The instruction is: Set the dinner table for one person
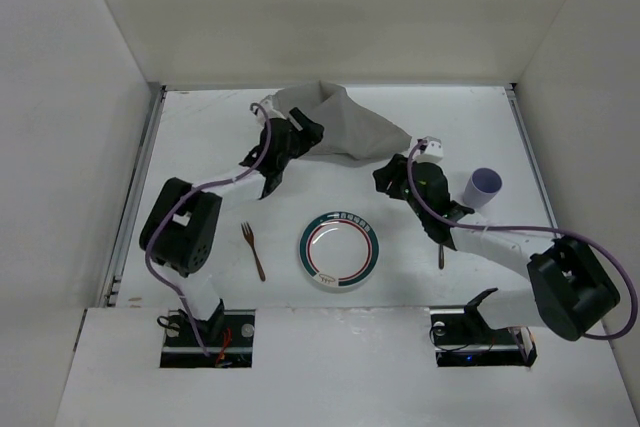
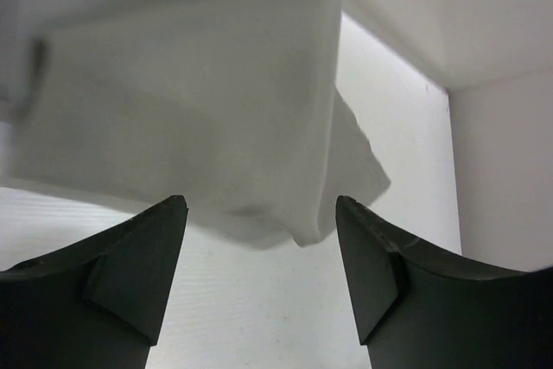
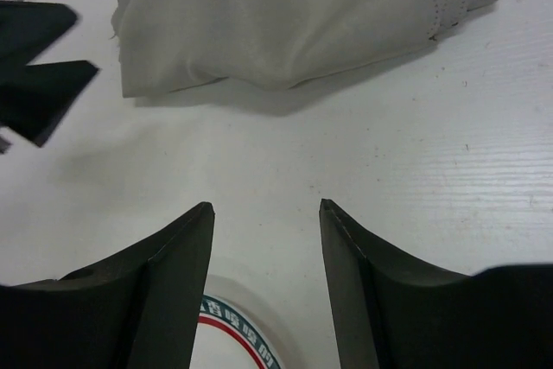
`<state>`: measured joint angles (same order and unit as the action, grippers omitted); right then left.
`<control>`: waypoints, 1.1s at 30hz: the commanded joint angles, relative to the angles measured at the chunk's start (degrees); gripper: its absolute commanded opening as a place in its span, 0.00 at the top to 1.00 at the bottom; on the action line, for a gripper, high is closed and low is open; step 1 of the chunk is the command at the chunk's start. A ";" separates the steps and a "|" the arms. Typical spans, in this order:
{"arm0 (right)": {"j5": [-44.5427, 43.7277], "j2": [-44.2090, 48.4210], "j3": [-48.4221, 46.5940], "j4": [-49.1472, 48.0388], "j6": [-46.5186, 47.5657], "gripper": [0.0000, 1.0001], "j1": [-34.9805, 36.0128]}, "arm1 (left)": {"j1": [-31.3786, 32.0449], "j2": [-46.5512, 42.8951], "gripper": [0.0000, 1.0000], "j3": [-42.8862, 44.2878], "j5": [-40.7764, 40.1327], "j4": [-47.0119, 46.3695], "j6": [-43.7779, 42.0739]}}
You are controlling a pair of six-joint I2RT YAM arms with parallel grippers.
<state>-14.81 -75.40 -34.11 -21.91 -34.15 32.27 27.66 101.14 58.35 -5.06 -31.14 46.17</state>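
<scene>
On the far half of the large flat matte white dinner table (image 1: 200, 137) lies a rumpled grey cloth (image 1: 350, 127), long axis left-right. The left gripper (image 2: 259, 205), nearer, faces its left end, fingers apart and empty; the right gripper (image 3: 263, 205) likewise.

Your right gripper (image 3: 264, 205) shows at the bottom of the frame as 2 dark fingers (image 3: 164, 291), spread apart with nothing gripped. Only the white dinner table (image 3: 415, 153) lies between their tips. Just below them, between the fingers, you can see a slice of a white plate (image 3: 233, 326) with a red ring and a green patterned band. Across the top lies a grey cloth (image 3: 285, 15), rumpled into folds, with a scalloped dotted pattern near its right edge. At the left edge, the left gripper (image 3: 86, 36) pokes in as 2 dark prongs, just beside the cloth's corner, not touching it.
</scene>
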 commanded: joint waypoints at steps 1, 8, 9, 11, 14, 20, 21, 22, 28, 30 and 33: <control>-1.01 -0.28 -0.61 -2.79 -0.57 0.41 -0.50 | -2.47 -5.16 0.32 -4.72 -6.10 -5.08 1.37; -3.91 -1.16 -0.96 -0.24 -2.14 0.39 -3.66 | -4.06 -0.08 0.25 -5.88 -1.54 -6.92 6.82; -4.00 -1.07 -0.70 -0.24 -2.67 0.39 -4.36 | -4.24 0.80 0.24 -5.79 -1.01 -7.36 7.61; -3.83 -0.63 -0.26 -0.32 -2.85 0.39 -5.16 | -4.85 2.47 0.24 -5.70 -0.65 -8.24 8.93; -4.00 -0.19 -0.08 -0.41 -2.59 0.38 -5.16 | -5.64 4.76 0.24 -5.79 -2.14 -9.38 9.28; -3.65 -1.16 -0.78 -0.76 -2.06 0.36 -4.81 | -5.82 6.61 0.31 -6.05 -4.60 -9.30 8.85; -3.65 -1.24 -0.87 -0.85 -2.06 0.35 -4.81 | -5.73 7.39 0.33 -5.53 -5.04 -9.03 8.67; -3.65 -1.42 -0.96 -0.94 -2.06 0.35 -4.72 | -5.91 8.53 0.34 -4.65 -5.13 -9.03 8.58; -2.86 -1.25 -1.05 -1.11 -1.97 0.35 -4.19 | -7.14 14.34 0.71 1.15 -3.47 -9.20 8.23; -2.86 -1.07 -0.96 -1.20 -1.80 0.36 -4.19 | -7.40 13.04 0.88 0.72 -2.59 -9.12 8.49; -2.68 -1.94 -1.48 -1.12 -1.53 0.40 -4.11 | -6.53 4.53 0.94 -3.58 -3.29 -9.91 7.71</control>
<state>-17.56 -76.60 -34.02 -21.06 -35.94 27.51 20.82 114.48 56.64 -7.99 -38.15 54.50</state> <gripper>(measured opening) 0.608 0.073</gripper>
